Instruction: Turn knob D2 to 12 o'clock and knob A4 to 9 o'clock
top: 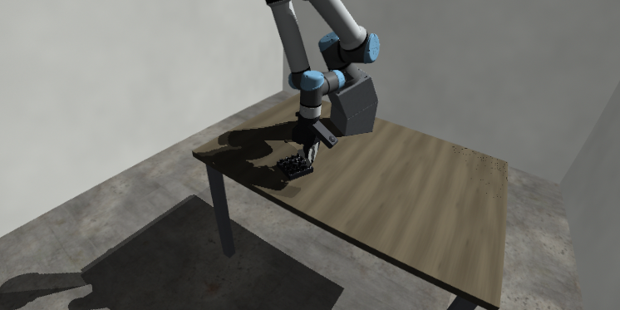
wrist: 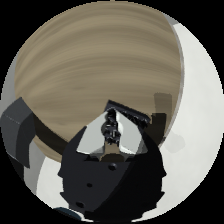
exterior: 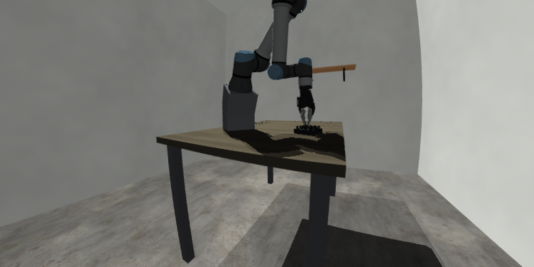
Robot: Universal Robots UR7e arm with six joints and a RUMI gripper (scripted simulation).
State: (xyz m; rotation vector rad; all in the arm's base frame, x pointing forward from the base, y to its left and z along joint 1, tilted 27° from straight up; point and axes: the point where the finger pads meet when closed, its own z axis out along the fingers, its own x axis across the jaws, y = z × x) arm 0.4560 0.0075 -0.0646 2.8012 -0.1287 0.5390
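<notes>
The small black knob box [top: 296, 165] sits on the wooden table near its left corner, in the arm's shadow; it also shows in the exterior view [exterior: 308, 129]. My gripper [top: 310, 156] points straight down onto the box's far right edge, fingertips in among the knobs. The fingers stand nearly closed around one knob there [exterior: 306, 123]. In the wrist view the fingertips pinch a small dark knob, with part of the box [wrist: 131, 116] showing beyond them. I cannot tell which knob it is, and the pointer marks are too small to read.
The grey robot base block [top: 353, 105] stands on the table just behind the box. The table's left edge [top: 243, 179] runs close to the box. A wooden bar [exterior: 333, 68] juts out from the wall behind the arm.
</notes>
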